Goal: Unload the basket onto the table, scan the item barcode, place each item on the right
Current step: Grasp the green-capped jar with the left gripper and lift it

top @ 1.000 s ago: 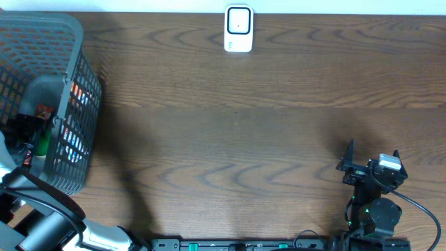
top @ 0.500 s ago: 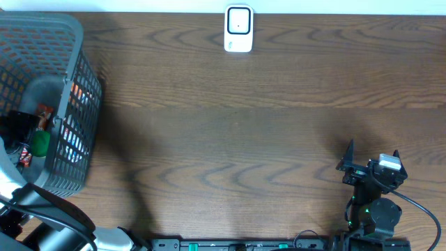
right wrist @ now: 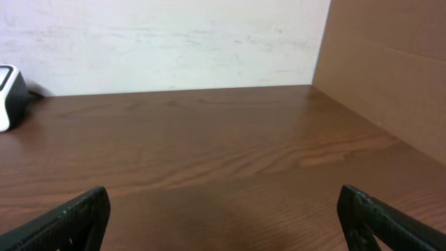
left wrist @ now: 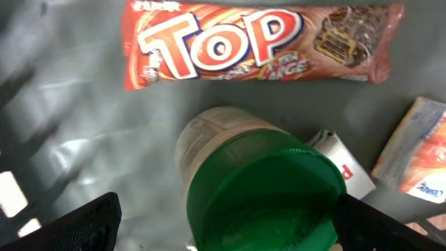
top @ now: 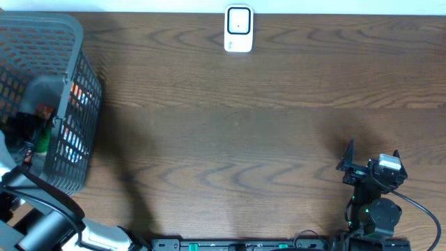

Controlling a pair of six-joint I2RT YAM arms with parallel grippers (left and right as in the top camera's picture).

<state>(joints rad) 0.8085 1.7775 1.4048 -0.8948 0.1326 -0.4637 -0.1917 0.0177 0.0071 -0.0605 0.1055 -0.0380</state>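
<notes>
Overhead: grey basket (top: 73, 84) at left edge of surface (top: 244, 139), left gripper (top: 33, 136) inside it over green-capped bottle (top: 42, 143). White scanner (top: 238, 28) at middle of far edge. Right gripper (top: 371, 157) by near right corner, spread wide, holding nothing.

Left wrist: left gripper (left wrist: 230, 230) released, fingers (left wrist: 77, 226) either side of bottle (left wrist: 265, 202) cap; contact not determinable. TOP bar (left wrist: 258, 42) flat on basket floor just beyond bottle.

Right wrist: right gripper (right wrist: 223, 223) fingers (right wrist: 70, 216) apart over bare surface (right wrist: 209, 160); scanner (right wrist: 8, 87) at far edge.
</notes>
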